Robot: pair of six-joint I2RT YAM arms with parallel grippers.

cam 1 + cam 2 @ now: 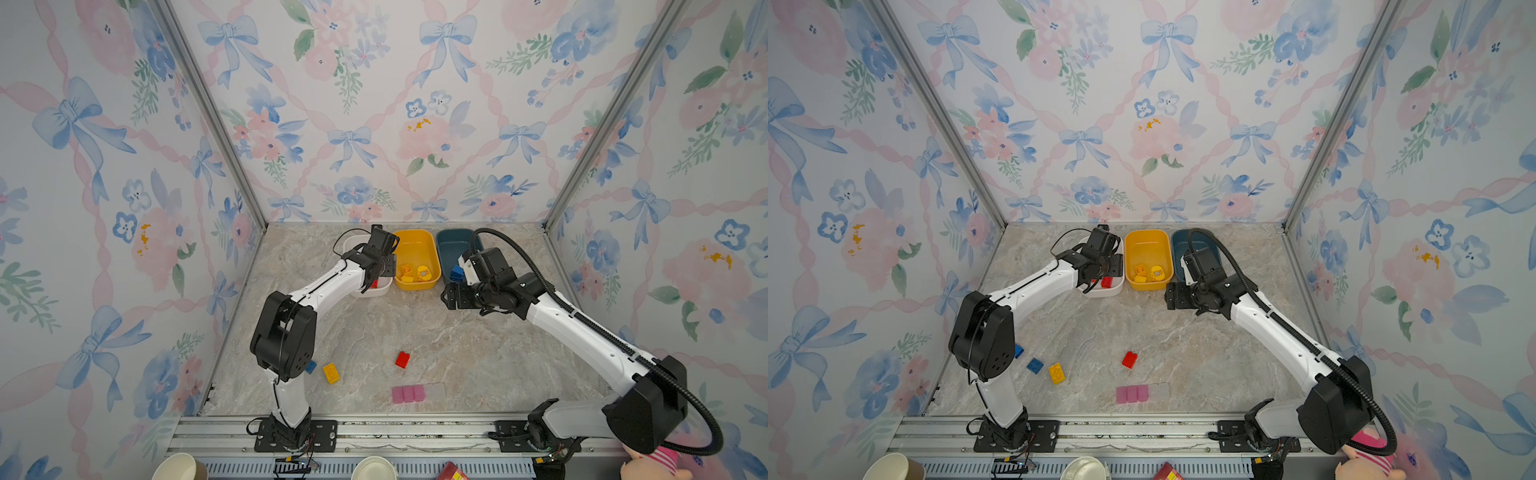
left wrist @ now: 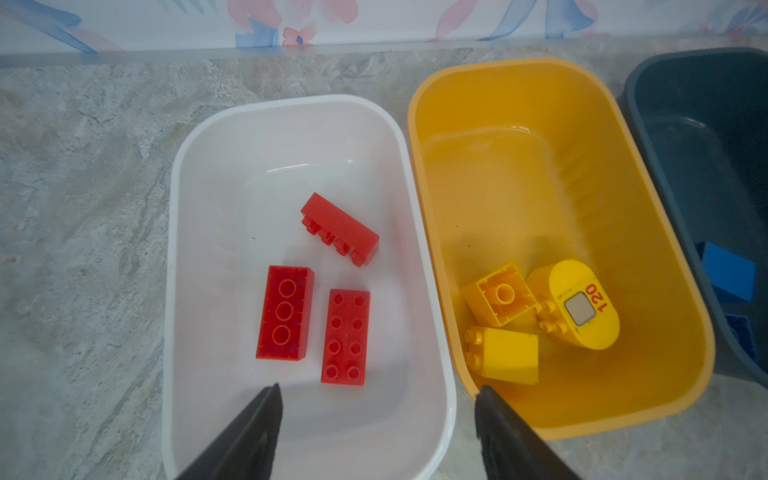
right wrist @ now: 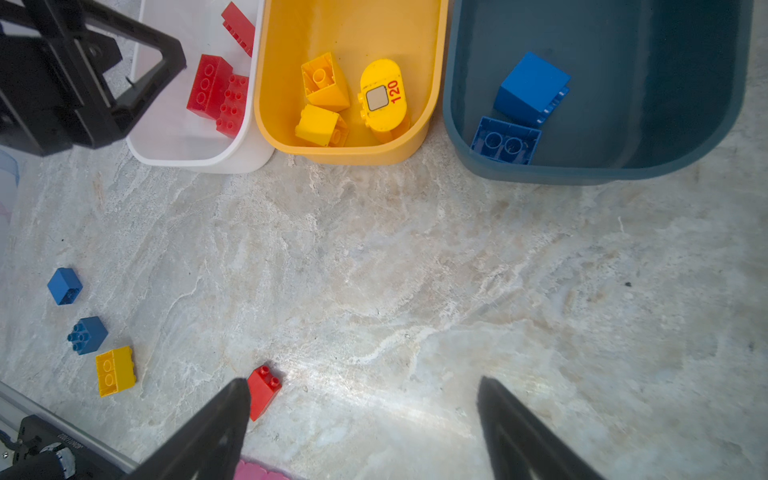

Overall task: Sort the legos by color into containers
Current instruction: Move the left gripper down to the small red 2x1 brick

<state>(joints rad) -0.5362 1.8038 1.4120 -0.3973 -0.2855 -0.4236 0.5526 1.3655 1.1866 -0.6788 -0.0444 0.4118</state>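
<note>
Counter: marbled grey-beige slab, walled on three sides by floral wallpaper.

Left arm reaches to the far edge of the counter. Right arm bends in from the right side toward the far middle.

Containers: three equal tubs in a row along the far edge. From the left in both top views they are the white tub, the yellow-orange tub and the dark teal tub. The white and yellow-orange rims look to be touching.

Left end effector: released, fingers spread wide with nothing between them, poised over the near end of the white tub.
Right end effector: released, fingers wide apart and empty, above bare counter in front of the yellow-orange and teal tubs.

Pink segmented block strip with a clear end lies flat near the front edge, about mid-width.

Legos, sorted:
- White tub: three long red bricks. One lies on its side, one underside up and one studs up.
- Yellow-orange tub: rounded yellow piece printed "120" beside a grey square, plus two yellow bricks, all at the near end.
- Teal tub: two blue bricks at the near end, just beside each other.

Legos, loose on the counter:
- Small red brick, mid-counter toward the front, apart from the pink strip.
- Yellow brick, toward the front-left corner.
- Blue brick, just beside the yellow one.
- Second blue brick, close to the left arm's elbow, partly hidden in the top views.
</note>
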